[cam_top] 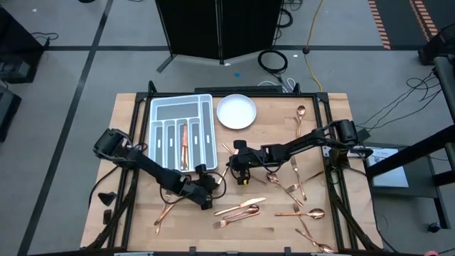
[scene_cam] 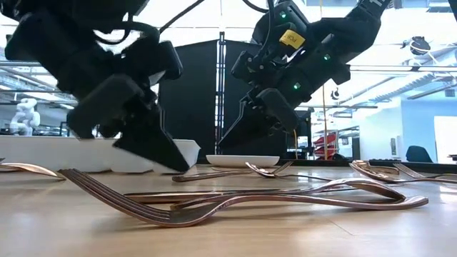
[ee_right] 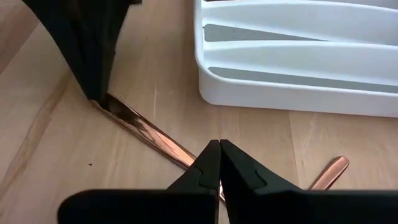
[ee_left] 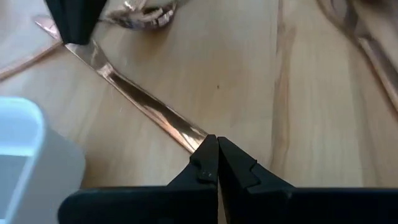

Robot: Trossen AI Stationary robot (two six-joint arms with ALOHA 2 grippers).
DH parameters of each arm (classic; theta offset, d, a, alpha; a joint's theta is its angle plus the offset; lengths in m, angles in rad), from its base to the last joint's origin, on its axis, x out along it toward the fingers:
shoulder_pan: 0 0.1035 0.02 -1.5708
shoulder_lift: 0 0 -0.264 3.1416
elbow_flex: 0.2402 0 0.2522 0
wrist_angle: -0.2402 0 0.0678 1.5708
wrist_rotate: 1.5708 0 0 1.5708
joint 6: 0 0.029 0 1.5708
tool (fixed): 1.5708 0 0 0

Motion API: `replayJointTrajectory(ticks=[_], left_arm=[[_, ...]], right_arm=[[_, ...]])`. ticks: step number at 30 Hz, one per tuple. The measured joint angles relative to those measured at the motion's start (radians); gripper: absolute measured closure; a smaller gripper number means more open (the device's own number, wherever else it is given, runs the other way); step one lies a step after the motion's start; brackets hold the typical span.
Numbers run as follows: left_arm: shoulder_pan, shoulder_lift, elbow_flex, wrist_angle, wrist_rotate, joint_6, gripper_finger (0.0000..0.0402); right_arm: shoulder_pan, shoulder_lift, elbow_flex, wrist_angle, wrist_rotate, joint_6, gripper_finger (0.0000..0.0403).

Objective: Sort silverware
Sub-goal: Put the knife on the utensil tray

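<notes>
Both grippers' jaws closed, mid-table

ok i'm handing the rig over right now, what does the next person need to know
Left claw is shut and empty, just over one end of a copper knife, on the table just in front of the tray. Right claw is shut and empty, above the same knife.
Done: a few pieces lie in one tray slot.
Left: the forks, spoons and knives scattered over the table's front and right, plus a spoon near the white plate.
</notes>
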Motion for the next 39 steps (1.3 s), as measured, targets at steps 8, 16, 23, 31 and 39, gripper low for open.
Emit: replayJointTrajectory(ticks=[8, 16, 23, 31, 39], left_arm=[[0.0, 0.012, 0.001, 0.008, 0.014, -0.001, 0.0401], [-0.023, 0.01, 0.004, -0.043, 0.061, -0.029, 0.0401], [-0.046, 0.011, 0.003, -0.045, 0.09, -0.064, 0.0401], [-0.058, 0.011, 0.003, -0.063, 0.182, -0.067, 0.0402], [-0.058, 0.01, 0.003, -0.086, 0.25, -0.11, 0.0402]], right_arm=[[0.0, 0.0, 0.0, -0.017, 0.0, 0.0, 0.0403], [0.0, 0.0, 0.0, -0.019, 0.0, 0.0, 0.0403], [0.0, 0.0, 0.0, -0.019, 0.0, 0.0, 0.0403], [0.0, 0.0, 0.0, -0.019, 0.0, 0.0, 0.0403], [0.0, 0.0, 0.0, -0.017, 0.0, -0.004, 0.0403]])
